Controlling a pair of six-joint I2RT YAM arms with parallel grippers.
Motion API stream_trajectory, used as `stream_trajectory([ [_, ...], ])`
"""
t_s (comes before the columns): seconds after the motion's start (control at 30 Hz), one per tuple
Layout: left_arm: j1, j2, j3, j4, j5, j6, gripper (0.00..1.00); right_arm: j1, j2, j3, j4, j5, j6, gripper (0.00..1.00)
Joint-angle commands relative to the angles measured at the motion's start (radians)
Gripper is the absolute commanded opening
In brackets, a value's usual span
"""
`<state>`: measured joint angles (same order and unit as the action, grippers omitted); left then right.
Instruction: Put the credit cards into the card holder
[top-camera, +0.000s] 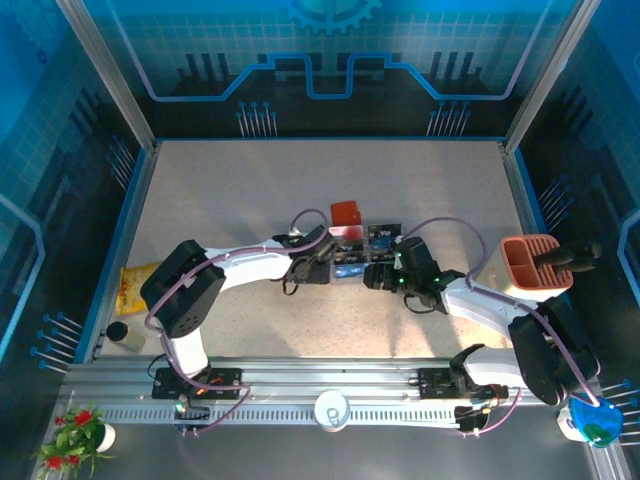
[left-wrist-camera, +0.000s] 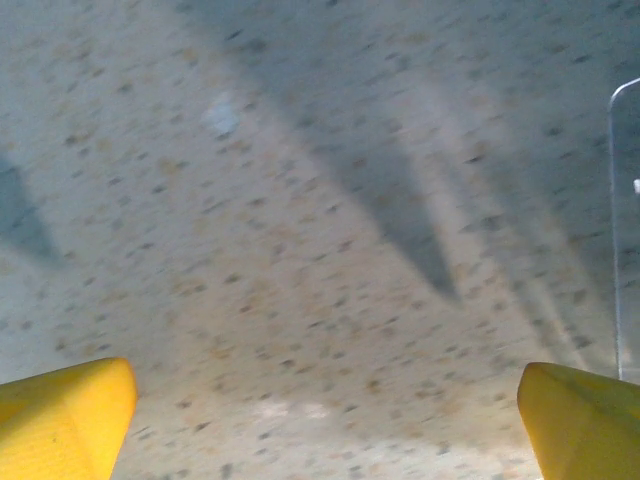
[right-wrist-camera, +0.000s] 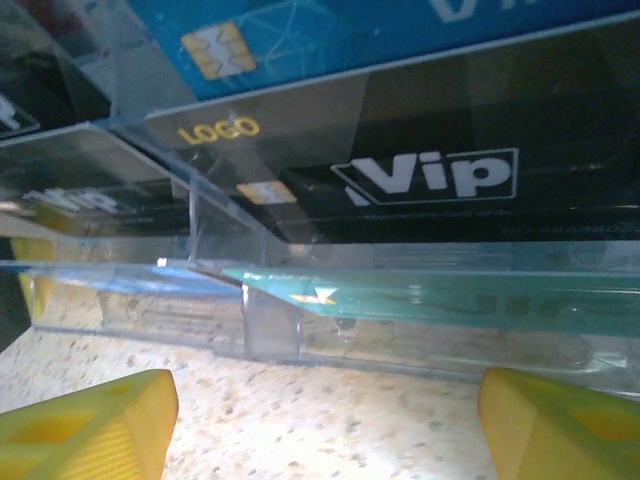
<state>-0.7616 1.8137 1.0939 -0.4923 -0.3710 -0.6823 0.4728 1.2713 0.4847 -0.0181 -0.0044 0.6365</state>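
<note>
Setting: We see a speckled beige tabletop (top-camera: 250, 190) from above, with two arms reaching from its near edge toward the middle.
Card holder: A small red card holder (top-camera: 346, 212) sits near the tabletop's centre, a little toward the far edge, just beyond the cards.
Cards: The cards (top-camera: 368, 240) rest in a clear rack (right-wrist-camera: 270, 330) at the centre. From the right wrist we see a blue card (right-wrist-camera: 300, 40) with a gold chip, then a black card (right-wrist-camera: 430, 175) marked "Vip", then a teal card (right-wrist-camera: 450, 298) lowest in the rack.
Left end effector: The left end effector (left-wrist-camera: 330, 430) has its yellow fingers (left-wrist-camera: 65, 415) wide apart over bare tabletop, with nothing between them. It is just beside the rack, on the side toward the left edge.
Right end effector: The right end effector (right-wrist-camera: 325, 425) faces the rack's near side, with its fingers apart and nothing between them.
Right edge: A terracotta slotted bin (top-camera: 535, 262) stands here.
Left edge: A yellow packet (top-camera: 135, 283) lies here.
</note>
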Motion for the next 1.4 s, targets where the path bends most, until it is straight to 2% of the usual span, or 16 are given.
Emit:
stream_trajectory([
  [0.0, -0.028, 0.055, 0.081, -0.015, -0.003, -0.013, 0.99, -0.066, -0.008, -0.02, -0.057, -0.022, -0.04, 0.8],
  [0.33, -0.066, 0.147, 0.211, -0.031, 0.01, -0.007, 0.99, -0.171, -0.033, 0.0, -0.117, -0.073, -0.105, 0.81],
  [0.57, -0.054, 0.038, 0.151, -0.048, -0.006, 0.015, 0.99, -0.177, -0.169, 0.02, -0.204, -0.134, -0.082, 0.81],
  [0.8, 0.051, -0.184, 0.024, -0.041, 0.02, 0.027, 0.99, -0.166, -0.332, 0.057, -0.333, -0.168, -0.063, 0.8],
  [0.93, 0.153, -0.212, 0.042, -0.026, 0.061, 0.067, 0.99, -0.152, -0.382, 0.083, -0.378, -0.17, -0.049, 0.8],
  [1.07, 0.202, -0.12, 0.193, -0.061, 0.081, 0.149, 0.99, -0.112, -0.389, 0.12, -0.415, -0.139, -0.048, 0.8],
  [1.23, 0.211, 0.089, 0.483, -0.148, 0.079, 0.258, 0.99, -0.056, -0.4, 0.142, -0.45, -0.068, -0.037, 0.84],
  [1.37, 0.217, 0.277, 0.721, -0.225, 0.094, 0.295, 0.99, -0.012, -0.406, 0.144, -0.489, -0.028, -0.034, 0.86],
])
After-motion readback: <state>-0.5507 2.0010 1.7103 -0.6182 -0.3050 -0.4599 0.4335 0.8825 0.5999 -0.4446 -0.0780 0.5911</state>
